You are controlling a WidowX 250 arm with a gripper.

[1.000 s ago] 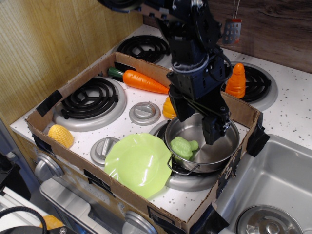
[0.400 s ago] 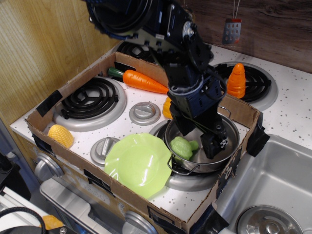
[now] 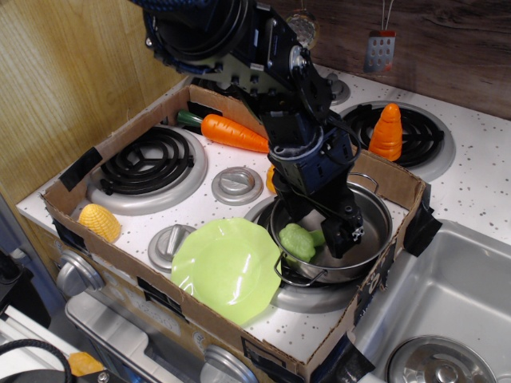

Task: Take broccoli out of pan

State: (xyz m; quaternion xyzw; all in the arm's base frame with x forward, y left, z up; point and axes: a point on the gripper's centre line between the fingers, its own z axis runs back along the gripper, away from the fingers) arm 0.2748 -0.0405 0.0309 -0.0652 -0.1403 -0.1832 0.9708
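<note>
**1 gripper straddling the broccoli**

Your gripper sits low inside the pan, right of frame centre, jaws spread and empty. The broccoli lies between them toward the pan's left wall, stem pointing right.

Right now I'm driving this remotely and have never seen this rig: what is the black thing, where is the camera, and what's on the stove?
The black thing is a robot arm; its gripper hangs open inside the pan, its two fingers on either side of the broccoli. It holds nothing yet. The one camera looks down from the front of a toy stove, ringed by a cardboard wall. Beside the pan lies a light-green plate. Further back are a carrot, an orange cone on a burner, and corn at the left corner. A sink sits to the right.
</note>
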